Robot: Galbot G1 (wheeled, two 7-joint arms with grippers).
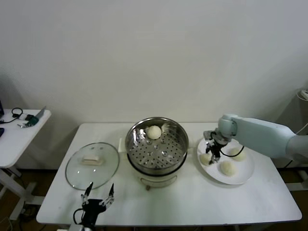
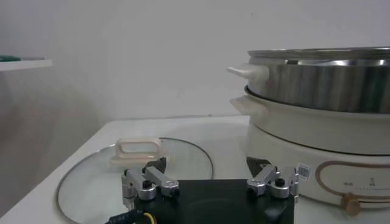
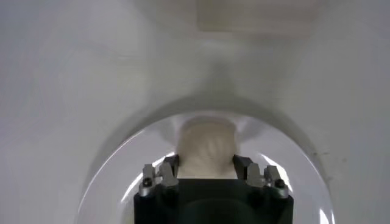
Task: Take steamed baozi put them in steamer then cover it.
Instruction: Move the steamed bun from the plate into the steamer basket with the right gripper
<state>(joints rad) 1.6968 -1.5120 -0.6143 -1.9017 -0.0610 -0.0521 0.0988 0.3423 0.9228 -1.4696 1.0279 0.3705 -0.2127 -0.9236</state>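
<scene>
The steamer (image 1: 179, 141) stands mid-table, uncovered, with one baozi (image 1: 154, 132) on its perforated tray at the back. On the white plate (image 1: 240, 178) to its right lie three more baozi. My right gripper (image 1: 213, 156) reaches down over the plate's left side and is closing on the nearest baozi (image 1: 206, 158). In the right wrist view that baozi (image 3: 206, 149) is between both fingers of the right gripper (image 3: 206, 165), still low over the plate (image 3: 286, 164). My left gripper (image 1: 97, 195) waits open near the table's front edge.
The glass lid (image 1: 92, 165) with a cream handle lies flat left of the steamer. It shows as the lid (image 2: 91, 182) just beyond the left gripper (image 2: 207, 167), with the steamer wall (image 2: 323, 79) beside it. A small side table (image 1: 19, 130) stands far left.
</scene>
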